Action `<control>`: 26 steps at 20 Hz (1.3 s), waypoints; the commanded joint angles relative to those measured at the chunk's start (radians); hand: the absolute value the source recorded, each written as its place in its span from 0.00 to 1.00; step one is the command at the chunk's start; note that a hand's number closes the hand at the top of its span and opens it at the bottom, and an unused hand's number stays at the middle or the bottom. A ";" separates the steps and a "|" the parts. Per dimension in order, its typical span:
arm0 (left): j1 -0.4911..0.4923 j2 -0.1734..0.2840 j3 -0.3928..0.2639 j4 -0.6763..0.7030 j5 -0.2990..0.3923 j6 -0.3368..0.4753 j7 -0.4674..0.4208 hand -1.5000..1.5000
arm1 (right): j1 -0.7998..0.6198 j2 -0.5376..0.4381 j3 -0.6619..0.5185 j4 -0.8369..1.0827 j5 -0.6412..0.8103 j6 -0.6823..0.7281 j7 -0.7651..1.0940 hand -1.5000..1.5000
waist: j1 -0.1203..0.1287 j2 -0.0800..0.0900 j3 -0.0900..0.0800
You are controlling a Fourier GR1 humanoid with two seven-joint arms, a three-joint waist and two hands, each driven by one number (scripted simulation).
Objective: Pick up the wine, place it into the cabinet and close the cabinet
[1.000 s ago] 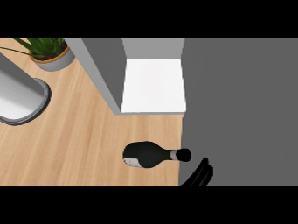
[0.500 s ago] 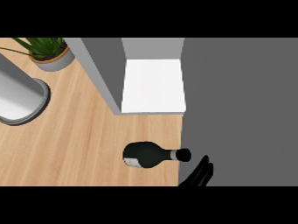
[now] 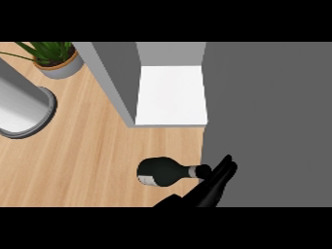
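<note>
The wine lies on its side on the counter, long axis left–right, its neck pointing right toward the grey door. The right hand rises from the lower edge, fingers straight, tips beside the neck, holding nothing. The counter is pale wood grain. The cabinet stands open — white inside, grey walls. A plant sits far left.

A light wooden counter top fills the left and lower part of the frame. A green leafy plant in a grey round pot stands at upper left. Below it, at the left edge, rises a tall pale grey cylinder.
</note>
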 commanded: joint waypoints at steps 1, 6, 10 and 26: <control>-0.085 -0.092 0.072 0.042 0.037 -0.030 -0.005 0.00 | -0.032 0.025 0.030 -0.065 0.025 -0.041 0.051 0.00 | 0.000 0.001 0.000; 0.018 -0.028 0.160 0.035 0.021 -0.136 -0.093 0.00 | -0.055 0.038 0.040 -0.047 0.055 -0.051 0.066 0.00 | 0.006 0.001 -0.001; 0.059 -0.053 0.158 0.119 -0.019 -0.141 -0.158 0.00 | 0.024 0.016 -0.009 -0.127 -0.030 -0.008 0.076 0.00 | 0.003 0.000 0.000; 0.116 0.055 0.352 0.536 -0.029 -0.386 -0.511 0.00 | -0.007 0.032 -0.008 -0.138 -0.017 -0.015 0.102 0.00 | -0.003 0.001 0.000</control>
